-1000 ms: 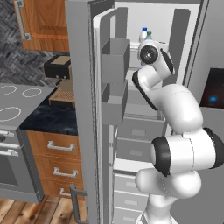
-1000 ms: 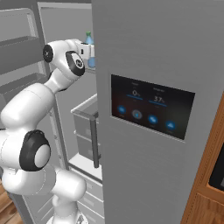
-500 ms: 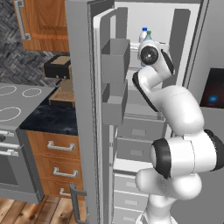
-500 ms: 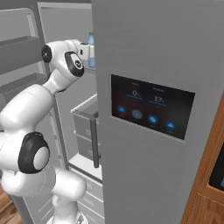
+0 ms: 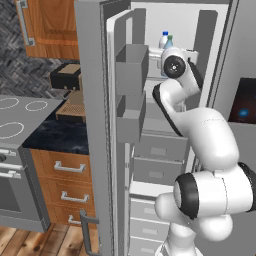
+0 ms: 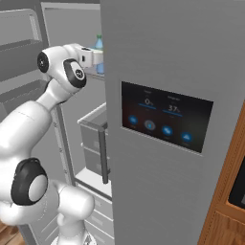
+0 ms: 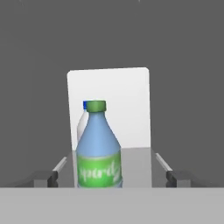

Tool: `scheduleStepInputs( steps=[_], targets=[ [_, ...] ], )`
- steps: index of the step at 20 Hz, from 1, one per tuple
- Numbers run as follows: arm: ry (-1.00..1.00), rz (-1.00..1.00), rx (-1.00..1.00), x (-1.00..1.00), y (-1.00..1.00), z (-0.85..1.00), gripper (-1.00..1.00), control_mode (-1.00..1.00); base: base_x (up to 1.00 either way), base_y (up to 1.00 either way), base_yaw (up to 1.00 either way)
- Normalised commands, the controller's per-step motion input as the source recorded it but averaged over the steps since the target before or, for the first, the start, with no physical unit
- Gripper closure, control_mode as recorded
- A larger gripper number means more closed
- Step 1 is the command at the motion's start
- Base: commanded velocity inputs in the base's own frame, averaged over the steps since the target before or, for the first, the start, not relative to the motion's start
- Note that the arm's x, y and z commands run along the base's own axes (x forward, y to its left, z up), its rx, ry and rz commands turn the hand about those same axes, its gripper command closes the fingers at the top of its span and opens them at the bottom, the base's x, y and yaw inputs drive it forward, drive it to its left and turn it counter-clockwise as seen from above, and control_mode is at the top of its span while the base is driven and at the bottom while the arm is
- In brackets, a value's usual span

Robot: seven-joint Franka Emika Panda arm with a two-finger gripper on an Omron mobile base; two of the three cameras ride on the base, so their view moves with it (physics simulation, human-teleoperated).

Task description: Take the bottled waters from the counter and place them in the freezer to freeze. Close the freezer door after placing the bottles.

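Your gripper (image 7: 111, 177) is wide open, holding nothing. Green-cap bottle (image 7: 99, 148) looks light, hard, slippery, tippy; grab its middle if you must.

1. The freezer shelf (image 7: 140, 164), grey and flat, sits high in the white interior.
2. The green-capped bottle (image 7: 99, 146) stands upright on the shelf.
3. The white bottle with a blue cap (image 7: 83, 122) stands just behind the green-capped bottle, mostly hidden by it.

Green-capped bottle (image 7: 99, 148) upright on upper freezer shelf (image 7: 135, 164), directly before white blue-capped bottle (image 7: 83, 120); freezer door (image 5: 95, 125) open.
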Motion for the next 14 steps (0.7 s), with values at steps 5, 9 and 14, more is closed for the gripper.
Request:
scheduleStepInputs(
  steps=[5,9,14],
  targets=[
    [0.00,0.00,0.01,-0.40,0.08,0.20,-1.00,-1.00,0.00,0.00,0.00],
    [0.01,0.00,0.02,-0.45,0.09,0.16,-1.00,-1.00,0.00,0.00,0.00],
    [0.02,0.00,0.03,-0.47,0.12,0.12,-1.00,-1.00,0.00,0.00,0.00]
  ],
)
